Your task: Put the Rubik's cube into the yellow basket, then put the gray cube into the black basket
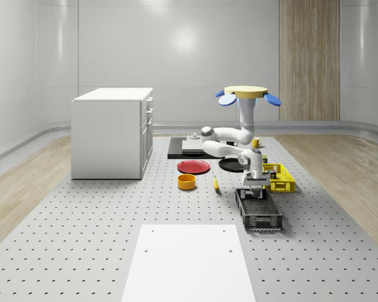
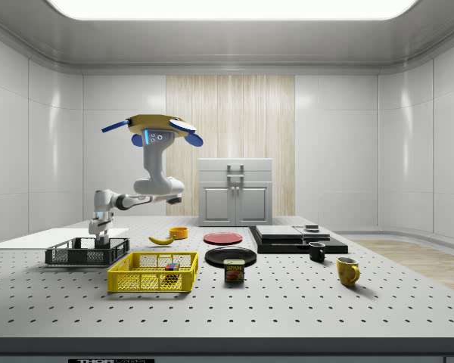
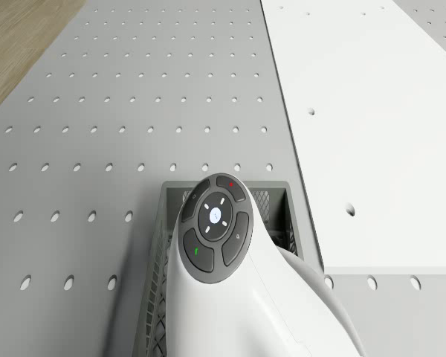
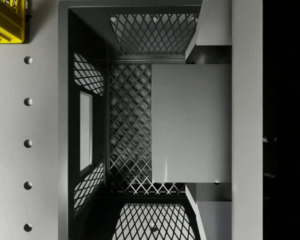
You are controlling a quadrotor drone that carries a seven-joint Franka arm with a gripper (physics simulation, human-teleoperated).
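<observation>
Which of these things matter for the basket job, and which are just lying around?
Job: gray cube between the gripper fingers; black basket; yellow basket; Rubik's cube inside it.
Lying about: banana, red plate, mugs, can, cabinet.

The drone [image 1: 246,95] hovers over the table [image 1: 82,239], behind both baskets. The arm reaches down so the gripper [image 1: 254,186] sits in the black basket [image 1: 259,212], with the gray cube [image 4: 191,122] between its fingers [image 4: 210,30]. The yellow basket [image 1: 281,179] stands just behind the black basket, holding the Rubik's cube [image 2: 171,266].
</observation>
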